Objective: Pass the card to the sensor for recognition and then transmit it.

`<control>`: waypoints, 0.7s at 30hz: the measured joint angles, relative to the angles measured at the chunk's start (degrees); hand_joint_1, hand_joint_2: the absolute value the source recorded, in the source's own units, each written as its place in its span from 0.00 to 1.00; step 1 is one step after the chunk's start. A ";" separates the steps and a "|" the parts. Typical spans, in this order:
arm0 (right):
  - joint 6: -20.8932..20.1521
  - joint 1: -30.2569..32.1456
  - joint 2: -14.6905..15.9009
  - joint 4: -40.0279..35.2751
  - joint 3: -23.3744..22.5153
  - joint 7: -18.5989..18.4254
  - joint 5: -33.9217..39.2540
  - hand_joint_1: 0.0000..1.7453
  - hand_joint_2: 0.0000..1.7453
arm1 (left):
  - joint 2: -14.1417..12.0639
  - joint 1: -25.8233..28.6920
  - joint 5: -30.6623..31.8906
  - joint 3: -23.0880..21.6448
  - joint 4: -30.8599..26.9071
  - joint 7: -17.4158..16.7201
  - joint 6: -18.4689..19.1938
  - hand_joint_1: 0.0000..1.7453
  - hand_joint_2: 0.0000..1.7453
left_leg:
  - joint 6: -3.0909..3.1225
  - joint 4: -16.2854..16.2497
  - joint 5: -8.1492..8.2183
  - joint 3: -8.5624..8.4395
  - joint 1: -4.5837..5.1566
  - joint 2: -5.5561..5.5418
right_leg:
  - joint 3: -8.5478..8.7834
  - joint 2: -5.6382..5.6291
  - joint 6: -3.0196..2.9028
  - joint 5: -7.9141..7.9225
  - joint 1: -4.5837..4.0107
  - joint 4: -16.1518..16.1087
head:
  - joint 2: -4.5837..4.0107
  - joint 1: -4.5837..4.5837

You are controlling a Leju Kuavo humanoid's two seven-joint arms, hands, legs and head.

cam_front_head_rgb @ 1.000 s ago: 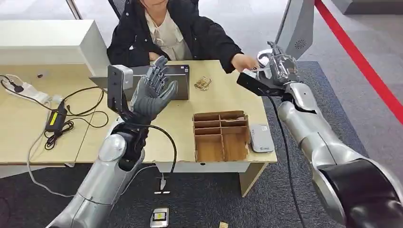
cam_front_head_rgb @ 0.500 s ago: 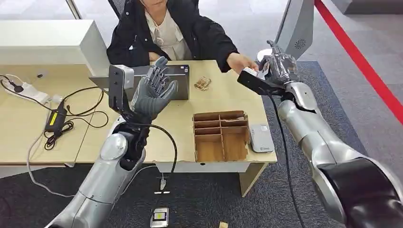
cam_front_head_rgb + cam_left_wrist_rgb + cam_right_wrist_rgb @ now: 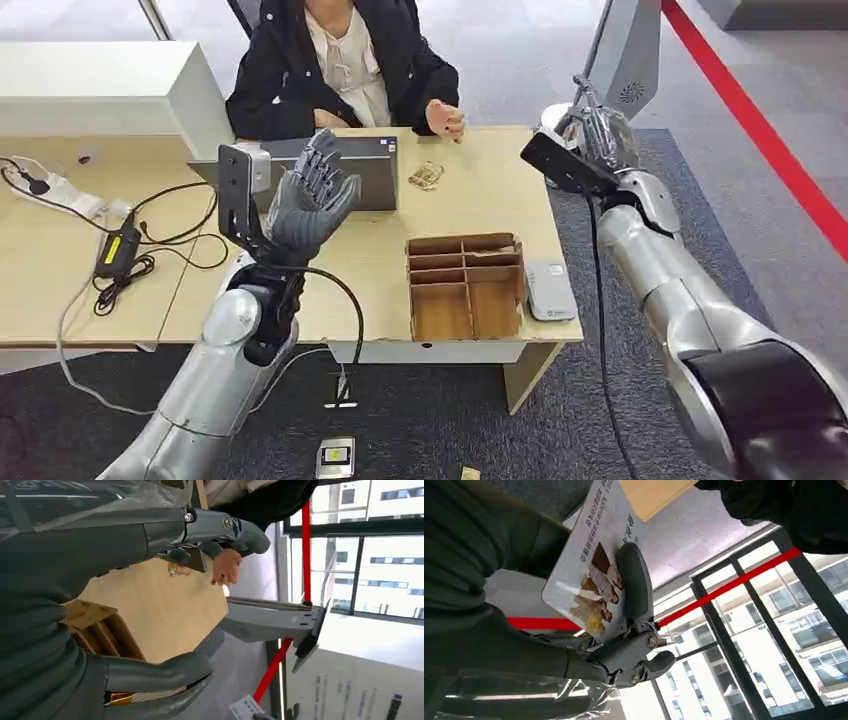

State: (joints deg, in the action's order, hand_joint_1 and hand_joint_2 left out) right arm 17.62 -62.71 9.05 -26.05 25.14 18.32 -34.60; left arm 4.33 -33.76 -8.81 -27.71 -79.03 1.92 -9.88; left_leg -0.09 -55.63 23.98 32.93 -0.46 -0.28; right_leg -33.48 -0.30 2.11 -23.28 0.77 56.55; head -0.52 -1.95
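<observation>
Both arms raised; right hand holding the card, left hand empty.

The right arm [image 3: 668, 290] extends to the far right, past the table corner. The right hand [image 3: 600, 135] is raised at its end and grips the card [image 3: 591, 575], with the thumb [image 3: 636, 587] pressed flat across its printed face. The left arm [image 3: 215, 370] rises from the near left and bends upward at the wrist. The left hand [image 3: 308, 200] is held upright over the table, palm open, fingers [image 3: 322, 165] extended and slightly spread, touching nothing.
</observation>
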 joint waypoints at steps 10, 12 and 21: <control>-6.06 10.05 7.65 -10.86 0.20 -5.84 0.70 1.00 1.00 | -2.34 2.92 1.14 0.44 -3.24 -0.94 1.25 0.00 1.00 | 0.01 0.00 0.01 0.01 0.00 -0.03 | 0.02 0.02 0.00 0.00 0.00 -0.04 | 0.00 0.00; -6.49 12.43 9.03 -12.70 0.22 -5.99 -0.13 1.00 1.00 | -2.52 3.02 1.25 0.44 -3.54 -1.05 1.73 0.00 1.00 | 0.01 0.00 0.01 0.00 0.00 -0.03 | 0.03 0.02 0.00 0.00 0.00 -0.05 | 0.00 -0.02; -10.97 21.15 12.02 -19.54 0.33 -6.95 -4.78 1.00 1.00 | -2.76 3.33 1.55 0.44 -4.26 -1.22 3.49 0.00 1.00 | 0.01 0.02 0.01 0.01 0.00 -0.02 | 0.03 0.01 0.00 0.00 -0.01 -0.02 | 0.00 0.00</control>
State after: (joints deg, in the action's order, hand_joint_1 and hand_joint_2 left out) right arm 6.65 -41.56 21.07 -45.59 25.46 11.37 -39.38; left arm 1.57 -30.43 -7.26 -27.28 -83.30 0.70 -6.38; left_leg -0.07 -55.61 23.99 32.93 -0.46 -0.30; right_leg -33.45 -0.29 2.11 -23.28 0.76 56.53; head -0.52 -1.95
